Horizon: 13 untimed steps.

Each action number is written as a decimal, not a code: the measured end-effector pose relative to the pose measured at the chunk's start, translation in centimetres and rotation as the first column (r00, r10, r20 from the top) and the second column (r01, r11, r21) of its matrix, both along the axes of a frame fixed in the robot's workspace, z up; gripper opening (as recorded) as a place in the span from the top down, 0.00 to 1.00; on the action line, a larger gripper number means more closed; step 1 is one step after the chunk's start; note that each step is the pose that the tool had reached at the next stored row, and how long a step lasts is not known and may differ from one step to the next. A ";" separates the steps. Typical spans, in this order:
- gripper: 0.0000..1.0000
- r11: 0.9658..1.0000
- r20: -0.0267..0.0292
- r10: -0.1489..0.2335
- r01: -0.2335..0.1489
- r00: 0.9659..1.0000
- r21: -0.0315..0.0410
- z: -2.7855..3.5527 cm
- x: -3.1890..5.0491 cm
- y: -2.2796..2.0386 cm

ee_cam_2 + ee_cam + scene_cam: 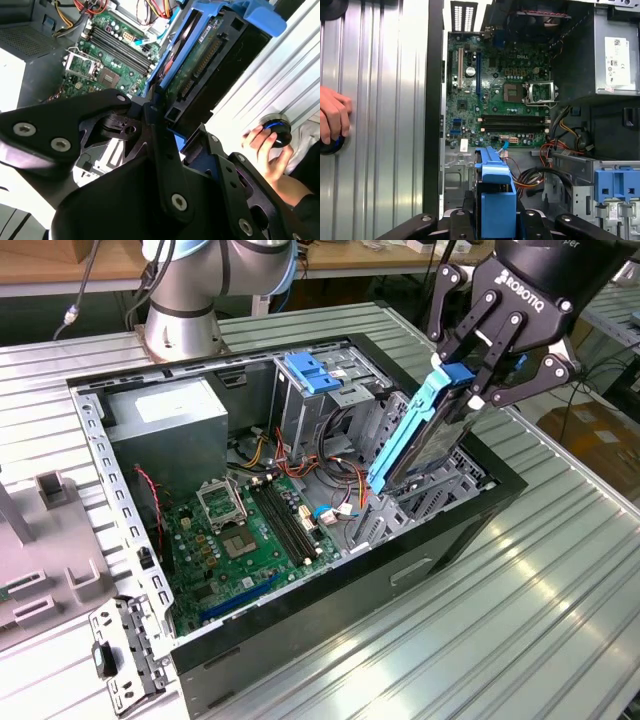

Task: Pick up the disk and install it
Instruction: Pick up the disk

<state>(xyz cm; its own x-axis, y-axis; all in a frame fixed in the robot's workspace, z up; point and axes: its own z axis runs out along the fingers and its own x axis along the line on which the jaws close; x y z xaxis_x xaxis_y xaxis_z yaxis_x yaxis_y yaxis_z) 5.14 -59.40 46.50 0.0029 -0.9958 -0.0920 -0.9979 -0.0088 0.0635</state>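
The hand [167, 120] clasps the disk [210, 65], with the green motherboard [110, 45] beyond.

The exterior view looks down from high and off to one side at the open computer case [430, 540] on the ribbed table [540, 620], with the gripper [472, 380] in the upper right of the frame. Both wrist views sit close behind the gripper: the first wrist view faces straight down into the case, the second wrist view slants along the disk [200, 75]. All three share the green motherboard [250, 530].

silver-grey arm [182, 310] with blue joint caps, black linked jaws studded with silver screws [179, 201].
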 end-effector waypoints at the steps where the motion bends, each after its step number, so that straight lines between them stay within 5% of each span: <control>1: 0.63 1.000 0.000 0.000 0.000 1.000 0.000 -0.06 0.23 -0.01; 13: 0.63 1.000 -0.003 0.000 0.000 1.000 0.000 -0.10 2.94 -0.38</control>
<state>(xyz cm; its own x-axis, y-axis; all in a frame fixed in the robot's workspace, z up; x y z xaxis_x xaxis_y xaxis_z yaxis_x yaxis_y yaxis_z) 8.08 -59.78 46.40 0.0026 -0.9958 -0.0919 -0.9977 -0.0088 0.0668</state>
